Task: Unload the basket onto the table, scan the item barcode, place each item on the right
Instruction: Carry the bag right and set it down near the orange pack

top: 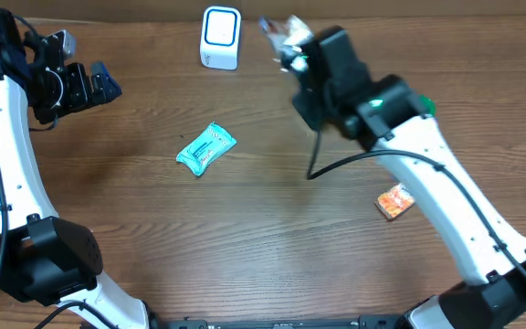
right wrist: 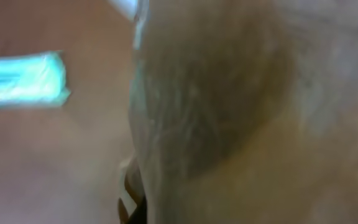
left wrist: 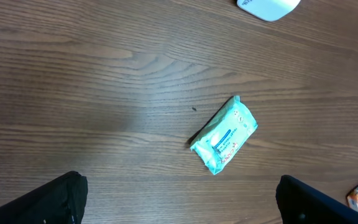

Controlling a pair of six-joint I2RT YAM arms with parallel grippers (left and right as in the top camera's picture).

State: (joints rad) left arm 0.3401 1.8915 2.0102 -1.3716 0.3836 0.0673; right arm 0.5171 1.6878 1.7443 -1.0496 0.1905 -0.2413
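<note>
Right gripper (top: 293,51) clenched on crinkly packet (top: 279,29), far side, just right of white scanner (top: 220,37). Left gripper (top: 101,84) released, far left.

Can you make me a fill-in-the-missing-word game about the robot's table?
The crinkly teal plastic packet lies on the brown ___ table.
The small orange packet lies on the robot's ___ side.
The left gripper is ___ and holds nothing.
The right gripper is shut on a shiny silvery packet beside the ___ boxy scanner.
Missing words: wooden, right, open, white.
</note>
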